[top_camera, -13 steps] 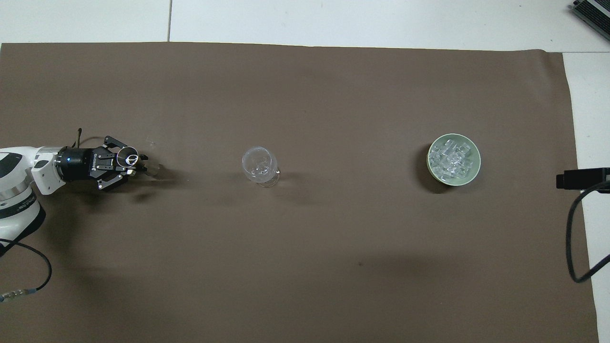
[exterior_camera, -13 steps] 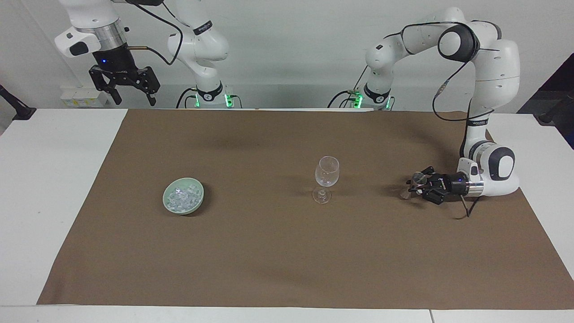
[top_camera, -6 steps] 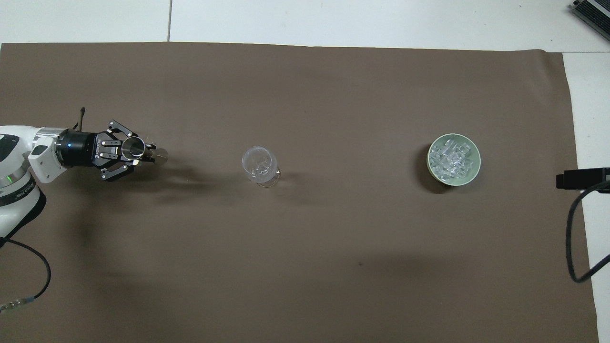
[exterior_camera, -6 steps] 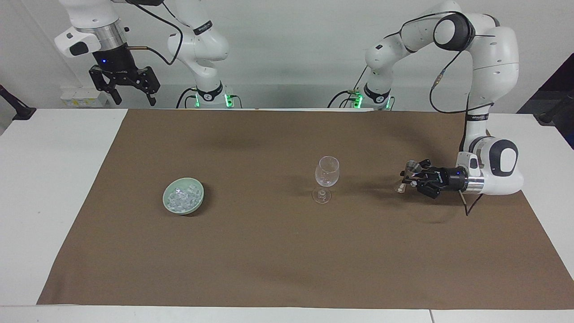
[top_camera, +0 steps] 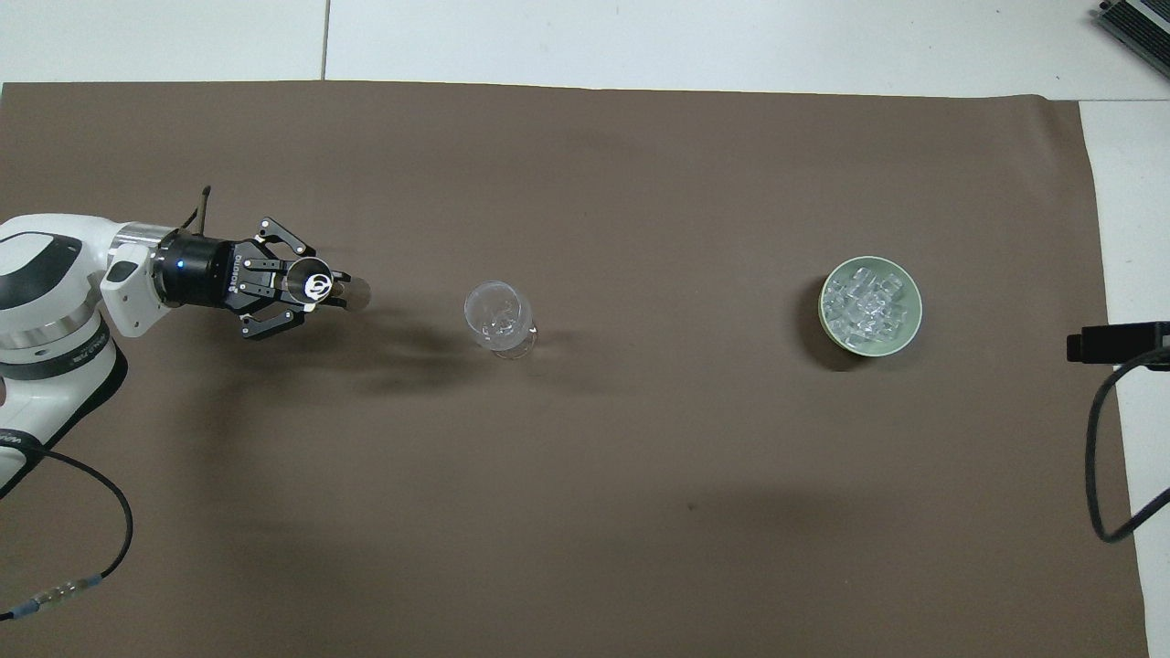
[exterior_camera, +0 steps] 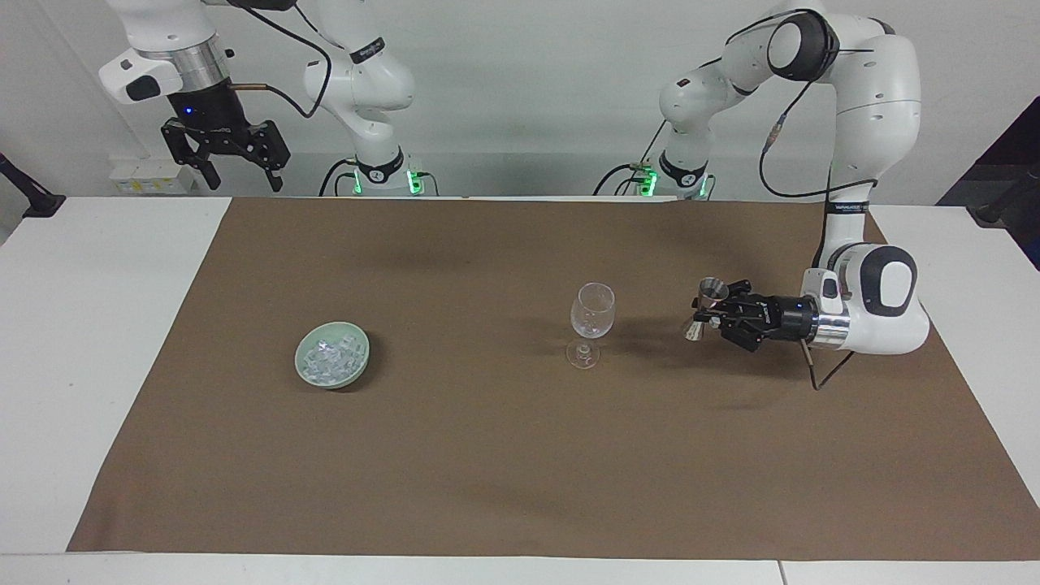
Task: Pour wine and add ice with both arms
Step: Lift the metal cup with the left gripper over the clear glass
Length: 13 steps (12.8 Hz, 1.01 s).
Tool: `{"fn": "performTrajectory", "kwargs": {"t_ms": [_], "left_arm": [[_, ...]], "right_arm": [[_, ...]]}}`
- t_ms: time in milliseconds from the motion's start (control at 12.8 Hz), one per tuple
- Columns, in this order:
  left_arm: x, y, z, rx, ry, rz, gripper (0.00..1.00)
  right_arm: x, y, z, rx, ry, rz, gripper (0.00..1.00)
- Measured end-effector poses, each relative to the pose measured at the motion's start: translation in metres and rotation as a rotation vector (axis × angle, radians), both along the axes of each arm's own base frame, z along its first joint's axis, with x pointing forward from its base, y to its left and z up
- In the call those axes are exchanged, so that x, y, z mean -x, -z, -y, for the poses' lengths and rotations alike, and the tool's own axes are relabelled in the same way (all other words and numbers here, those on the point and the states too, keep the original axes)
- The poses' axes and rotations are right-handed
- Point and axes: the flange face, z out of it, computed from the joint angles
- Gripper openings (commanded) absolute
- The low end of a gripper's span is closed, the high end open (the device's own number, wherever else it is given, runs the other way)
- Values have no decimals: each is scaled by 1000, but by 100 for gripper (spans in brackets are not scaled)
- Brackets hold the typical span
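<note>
My left gripper (exterior_camera: 710,314) is shut on a small metal jigger (exterior_camera: 713,288) and holds it about upright above the brown cloth, beside the stemmed glass (exterior_camera: 592,314), toward the left arm's end of the table. In the overhead view the left gripper (top_camera: 329,294) and the jigger (top_camera: 315,286) stand a short gap from the glass (top_camera: 494,316). The glass is clear and upright. A heap of ice (exterior_camera: 328,352) fills a pale green bowl (exterior_camera: 362,354) toward the right arm's end; the ice (top_camera: 864,302) and the bowl (top_camera: 913,315) also show in the overhead view. My right gripper (exterior_camera: 244,180) waits open, high over the table's edge.
A brown cloth (exterior_camera: 487,455) covers most of the white table (exterior_camera: 89,341). My black right gripper with its cable (top_camera: 1115,343) hangs high over the table's edge toward the right arm's end.
My left gripper has risen off the cloth with the jigger and moved toward the stemmed glass. The right arm has not moved.
</note>
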Motion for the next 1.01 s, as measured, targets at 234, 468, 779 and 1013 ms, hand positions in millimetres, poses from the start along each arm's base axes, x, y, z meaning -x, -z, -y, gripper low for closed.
{"fn": "performTrajectory", "kwargs": {"t_ms": [234,468,779,1013], "left_arm": [[-1,-8,27,-28,5,-15,2],[0,-25,48,-79,-3,-23,2],[1,-63,61,-150,-29,-49,1],[4,-77,74,-191,-46,-46,0]], "right_arm": [[0,0,0,0,0,0,100],[0,0,0,0,0,0,100],[0,0,0,0,0,0,100],[0,0,0,0,0,0,100]]}}
